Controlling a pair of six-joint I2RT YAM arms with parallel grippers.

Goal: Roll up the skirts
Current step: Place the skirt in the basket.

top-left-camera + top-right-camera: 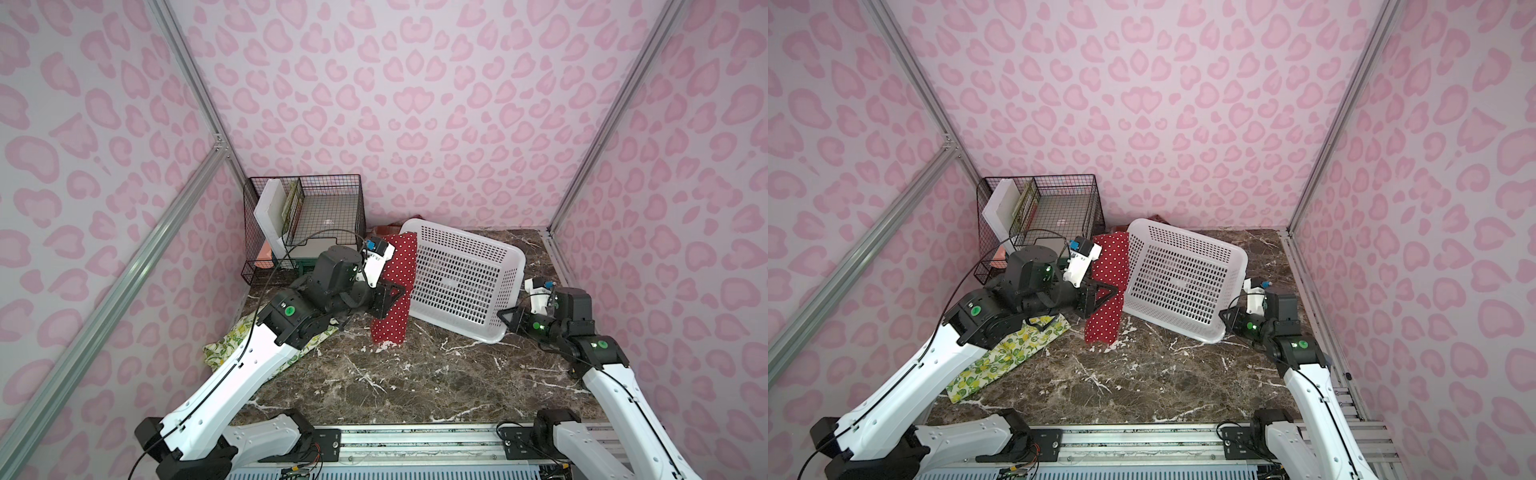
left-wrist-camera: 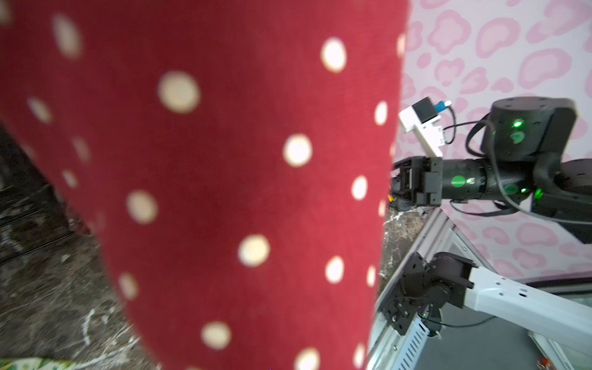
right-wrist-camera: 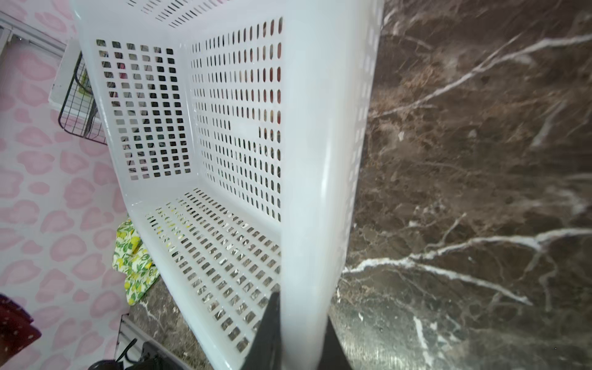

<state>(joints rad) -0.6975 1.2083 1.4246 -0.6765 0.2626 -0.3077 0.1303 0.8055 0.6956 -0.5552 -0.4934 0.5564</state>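
The red polka-dot skirt (image 1: 399, 266) (image 1: 1111, 266) hangs above the table beside the basket, and my left gripper (image 1: 388, 297) (image 1: 1096, 297) is shut on its side. In the left wrist view this red polka-dot skirt (image 2: 224, 176) covers most of the frame and hides the jaws. The lemon-print skirt (image 1: 224, 349) (image 1: 1000, 357) (image 3: 134, 253) lies crumpled on the table under my left arm. A bit of rust-red cloth (image 1: 384, 230) peeks out behind the basket. My right gripper (image 1: 505, 318) (image 1: 1225, 318) (image 3: 302, 326) is shut on the rim of the white perforated basket (image 1: 461, 274) (image 1: 1179, 274) (image 3: 320, 160), which is tipped on its side.
A black wire basket (image 1: 316, 208) (image 1: 1050, 208) with white boards stands in the back left corner. The dark marble table (image 1: 415, 374) runs to a metal rail (image 1: 415, 440) at the front. Pink patterned walls close in three sides.
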